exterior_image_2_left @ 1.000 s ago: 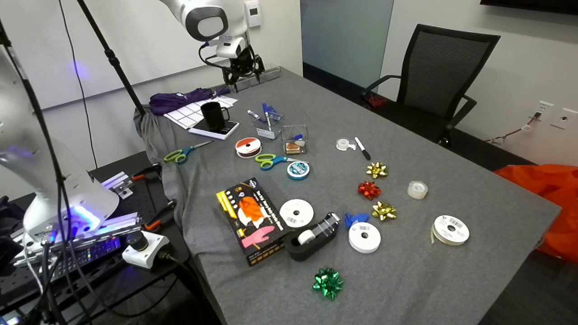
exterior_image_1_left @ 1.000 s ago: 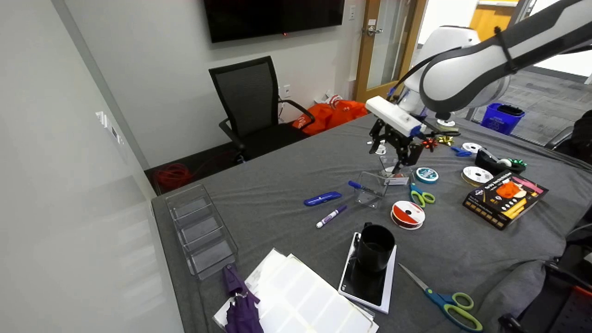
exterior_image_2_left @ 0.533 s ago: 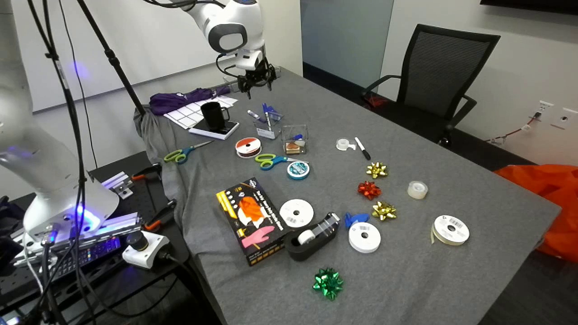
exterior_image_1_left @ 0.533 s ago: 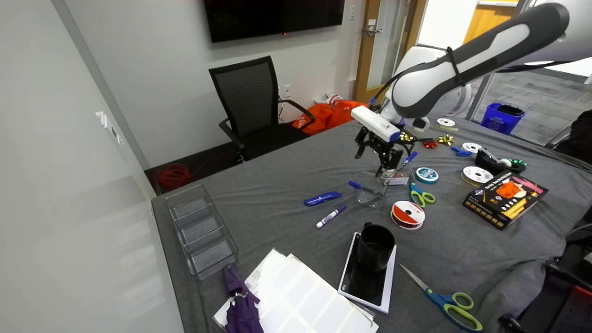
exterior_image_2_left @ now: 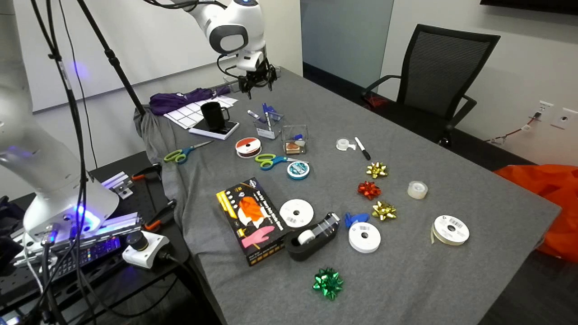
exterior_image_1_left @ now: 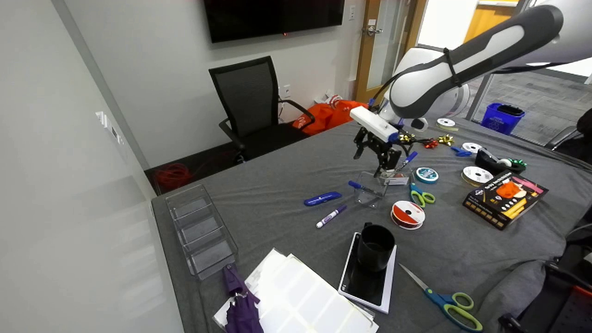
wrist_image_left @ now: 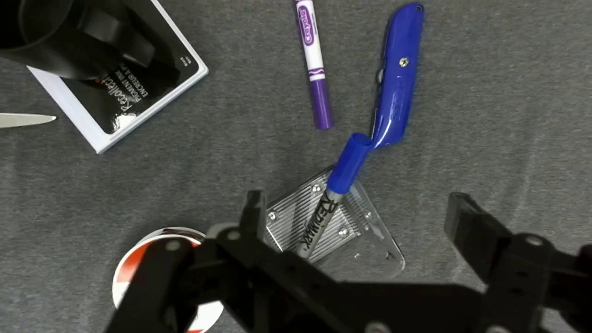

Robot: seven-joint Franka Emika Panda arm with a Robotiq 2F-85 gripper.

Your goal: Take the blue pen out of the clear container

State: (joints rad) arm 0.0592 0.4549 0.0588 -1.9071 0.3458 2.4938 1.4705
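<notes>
In the wrist view the fingers (wrist_image_left: 476, 231) of the gripper (wrist_image_left: 358, 208) are being held wide apart, with nothing gripped; the blue pen (wrist_image_left: 336, 191) is being propped aslant in the clear container (wrist_image_left: 348, 217), its cap (wrist_image_left: 351, 162) being held outside; a blue utility knife (wrist_image_left: 401, 76) is being seen near that cap.

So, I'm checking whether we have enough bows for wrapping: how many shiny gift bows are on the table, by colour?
Gold bows: 2
Red bow: 1
Green bow: 1
Total: 4
</notes>
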